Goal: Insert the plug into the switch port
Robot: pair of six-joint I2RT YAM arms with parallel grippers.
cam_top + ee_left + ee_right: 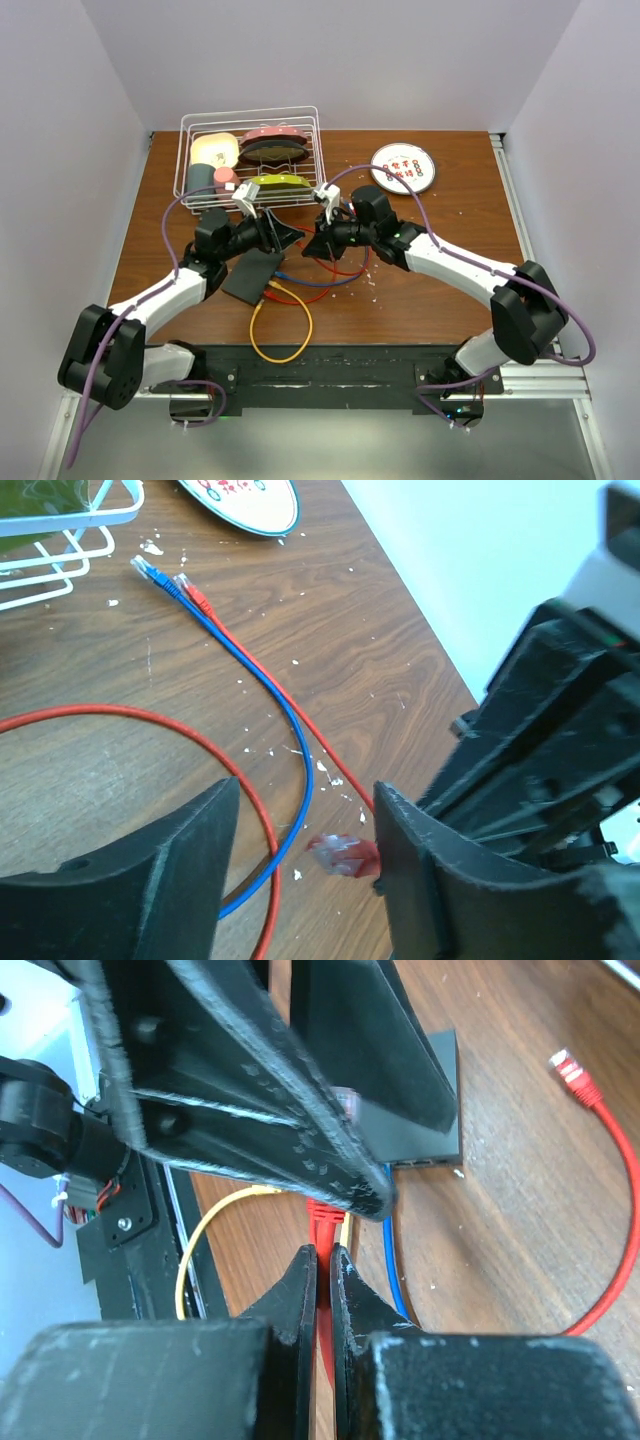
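The switch (pixel 250 277) is a flat black box on the table below the left arm; in the right wrist view its socket edge (pixel 430 1163) faces the cables. My right gripper (pixel 323 1260) is shut on a red cable just behind its plug (pixel 325 1218). In the left wrist view the same red plug (pixel 345 853), with a clear tip, hangs between the fingers of my left gripper (pixel 306 805). It sits close to the right finger (pixel 430 880), with a wide gap to the left finger (pixel 150 880). The left gripper is open. Both grippers (pixel 300 238) meet above the table's middle.
A white wire basket (pixel 250 120) with dishes stands at the back left, a round white disc (pixel 403 167) at the back right. A yellow cable (pixel 280 335), a blue cable (pixel 300 750) and another red cable with a loose plug (pixel 570 1070) lie around the switch.
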